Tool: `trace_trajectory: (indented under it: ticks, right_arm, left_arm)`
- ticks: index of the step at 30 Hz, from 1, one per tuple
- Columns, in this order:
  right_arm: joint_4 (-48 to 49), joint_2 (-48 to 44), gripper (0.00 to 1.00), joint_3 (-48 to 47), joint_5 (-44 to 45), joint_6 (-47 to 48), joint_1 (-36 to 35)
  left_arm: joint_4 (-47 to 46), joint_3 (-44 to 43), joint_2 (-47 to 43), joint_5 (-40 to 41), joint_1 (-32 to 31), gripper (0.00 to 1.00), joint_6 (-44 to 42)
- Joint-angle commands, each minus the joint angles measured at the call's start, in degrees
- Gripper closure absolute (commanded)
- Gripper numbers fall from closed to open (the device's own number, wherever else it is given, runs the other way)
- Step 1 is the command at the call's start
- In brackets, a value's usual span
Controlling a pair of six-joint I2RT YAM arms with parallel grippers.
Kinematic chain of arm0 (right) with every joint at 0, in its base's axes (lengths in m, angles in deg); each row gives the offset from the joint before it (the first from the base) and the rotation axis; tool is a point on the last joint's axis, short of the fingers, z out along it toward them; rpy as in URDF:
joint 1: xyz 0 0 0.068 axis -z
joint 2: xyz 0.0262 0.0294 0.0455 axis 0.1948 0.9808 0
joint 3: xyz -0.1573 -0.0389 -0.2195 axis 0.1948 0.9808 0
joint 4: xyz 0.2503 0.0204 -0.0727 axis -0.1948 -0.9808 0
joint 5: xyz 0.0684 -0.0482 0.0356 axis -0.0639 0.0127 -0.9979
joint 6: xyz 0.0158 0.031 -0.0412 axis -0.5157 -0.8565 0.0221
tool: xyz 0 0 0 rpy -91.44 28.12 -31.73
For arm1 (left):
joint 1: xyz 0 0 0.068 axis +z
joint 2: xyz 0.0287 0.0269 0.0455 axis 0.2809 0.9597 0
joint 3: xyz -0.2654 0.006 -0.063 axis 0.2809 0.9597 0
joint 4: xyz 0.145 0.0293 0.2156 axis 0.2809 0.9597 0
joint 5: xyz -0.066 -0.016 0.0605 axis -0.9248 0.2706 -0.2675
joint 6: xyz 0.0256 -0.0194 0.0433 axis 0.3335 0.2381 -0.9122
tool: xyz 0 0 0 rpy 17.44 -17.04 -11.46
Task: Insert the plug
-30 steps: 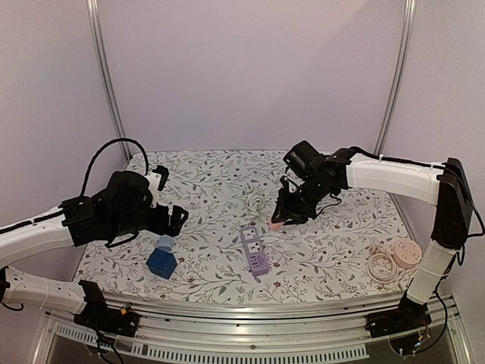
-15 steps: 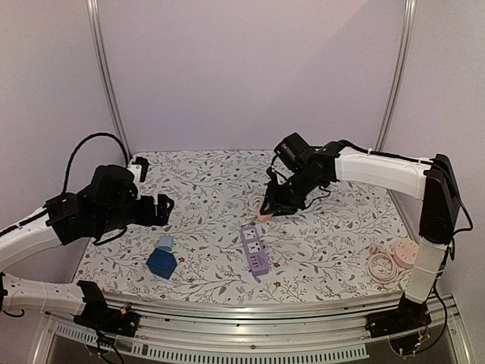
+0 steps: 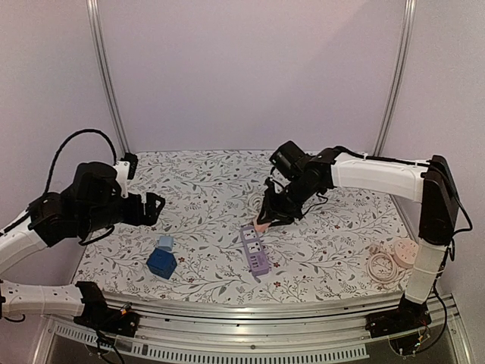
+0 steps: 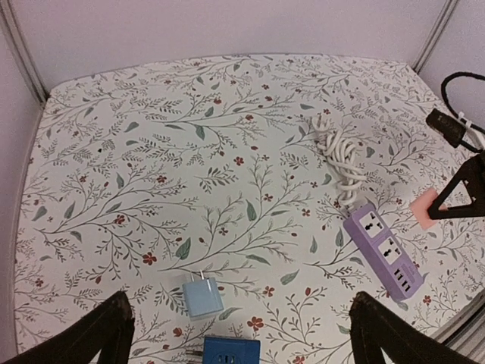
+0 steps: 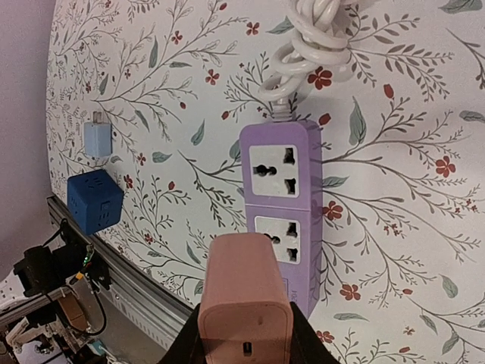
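Pale lilac walls enclose a floral-print tabletop (image 3: 204,178). Just right of centre in the overhead view, the right hand (image 3: 267,218) is clamped on the pink plug (image 5: 245,299), holding it in the air near the cord end of the purple power strip (image 5: 284,205), not touching it. The plug is a small boxy block with rounded edges and a tiny slot on its rear face. It looks light, rigid and smooth, so it may slip; its flat sides are the place to pinch. At the left, the left hand (image 3: 154,206) is spread wide and holds nothing.

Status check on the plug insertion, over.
Right gripper shut on pink plug, hovering near purple power strip, not inserted. Left gripper open, empty. Sockets unobstructed.
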Motion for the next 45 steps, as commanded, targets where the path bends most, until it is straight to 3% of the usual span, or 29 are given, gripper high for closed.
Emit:
trace_trajectory:
  ticks: [1, 11, 45]
  right_arm:
    - [2.24, -1.15, 1.0, 2.85, 2.6, -7.15, -2.47]
    - [-1.71, 2.59, 1.0, -0.25, 4.39, -9.64, -4.06]
    - [-7.08, 8.53, 1.0, -5.34, 6.46, -8.78, -5.33]
  left_arm:
    - [5.07, -1.24, -1.85, -0.95, 0.67, 0.01, -5.84]
    - [3.9, 3.68, -10.18, -2.63, 0.67, 0.01, -7.16]
    - [1.95, 7.29, -13.1, -3.24, 0.65, 0.01, -7.69]
